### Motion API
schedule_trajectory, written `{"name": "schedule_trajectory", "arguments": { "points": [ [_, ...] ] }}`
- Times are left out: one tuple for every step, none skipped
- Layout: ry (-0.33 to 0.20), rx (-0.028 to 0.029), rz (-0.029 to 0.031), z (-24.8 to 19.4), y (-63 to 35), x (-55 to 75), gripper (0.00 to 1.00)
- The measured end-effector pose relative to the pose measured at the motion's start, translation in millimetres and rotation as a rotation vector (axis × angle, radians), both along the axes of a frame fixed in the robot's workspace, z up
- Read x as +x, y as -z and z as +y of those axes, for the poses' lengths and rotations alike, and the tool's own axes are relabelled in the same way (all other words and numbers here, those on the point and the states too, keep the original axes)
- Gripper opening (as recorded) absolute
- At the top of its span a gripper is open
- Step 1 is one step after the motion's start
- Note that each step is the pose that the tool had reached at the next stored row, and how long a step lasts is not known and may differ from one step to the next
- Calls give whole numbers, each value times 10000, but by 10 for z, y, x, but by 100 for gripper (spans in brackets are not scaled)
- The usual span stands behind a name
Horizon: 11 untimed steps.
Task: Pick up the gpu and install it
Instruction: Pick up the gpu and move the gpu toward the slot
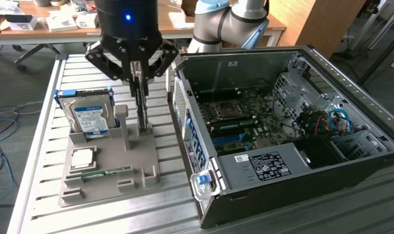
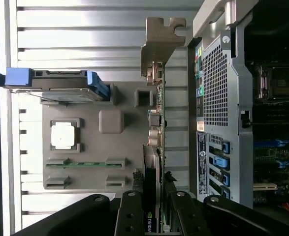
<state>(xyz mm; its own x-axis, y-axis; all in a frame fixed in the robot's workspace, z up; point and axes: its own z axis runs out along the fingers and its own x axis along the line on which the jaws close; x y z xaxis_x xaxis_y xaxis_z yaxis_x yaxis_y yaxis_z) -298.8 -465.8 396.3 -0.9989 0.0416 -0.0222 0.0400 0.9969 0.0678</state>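
gripper [image 1: 139, 77] | partly closed, clamped on upright gpu [image 1: 143, 111] | gpu lower edge at grey holder [image 1: 106, 163]

Gripper [image 1: 140, 78]: black, jointed linkage fingers, with silver pivot screws [image 2: 213, 200] at the links. Wrist housing [image 1: 127, 34]: glossy black cylinder, with one blue indicator light [image 1: 127, 18] lit. Arm [image 1: 243, 17]: silver-grey tubular segments, rounded joints, pale blue end cap [image 1: 213, 5].

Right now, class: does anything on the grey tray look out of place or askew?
Nothing stands out. The gpu stands upright in the gripper at the tray; the hard drive, processor chip and memory stick sit in their recesses.
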Motion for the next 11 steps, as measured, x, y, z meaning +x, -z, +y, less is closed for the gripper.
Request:
{"name": "schedule_trajectory", "arguments": {
  "points": [
    [0,12,-1,0,-129,0,26],
    [0,21,-1,0,-220,0,26],
    [0,22,-2,0,-231,0,26],
    [0,23,-2,0,-237,0,26],
    [0,22,-2,0,-245,0,26],
    [0,22,-1,0,-257,0,26],
    [0,22,-1,0,-265,0,26],
    [0,24,-2,0,-265,0,26],
    [0,23,-2,0,-265,0,26],
    [0,24,-3,0,-265,0,26],
    [0,24,-2,0,-265,0,26]
  ]
}}
